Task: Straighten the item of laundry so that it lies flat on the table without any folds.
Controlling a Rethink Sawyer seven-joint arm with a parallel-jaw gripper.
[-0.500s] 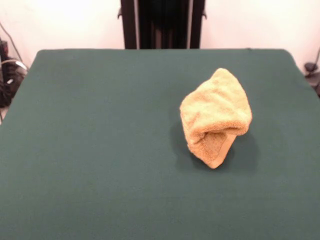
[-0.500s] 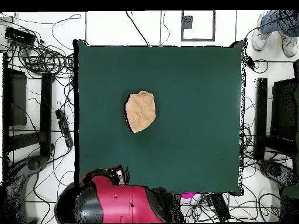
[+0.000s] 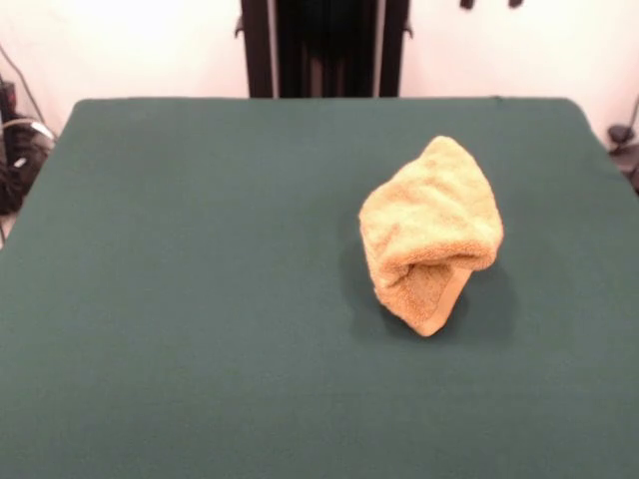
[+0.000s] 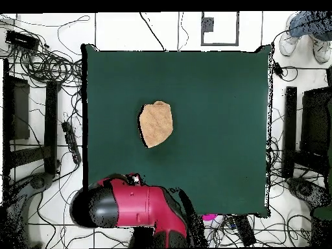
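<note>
The mustard-yellow towel (image 3: 431,235) lies crumpled on the dark green table (image 3: 200,299), right of centre in the front view. It is folded over itself, with a flap hanging open at its near side. In the overhead view the towel (image 4: 156,123) sits left of centre on the table (image 4: 214,97). Only the two tips of my gripper (image 3: 490,3) show, at the top edge of the front view. They stand apart with a gap between them and hold nothing, far above and behind the towel. The red arm (image 4: 142,214) is at the table's bottom edge in the overhead view.
The black pedestal (image 3: 324,45) stands behind the table's far edge. Cables (image 4: 45,58) lie on the floor left of the table. A person's feet (image 4: 305,29) show at the top right corner of the overhead view.
The arm has swung towards the table in the overhead view. The gripper's tips have come into the top edge of the front view. The towel has not moved.
</note>
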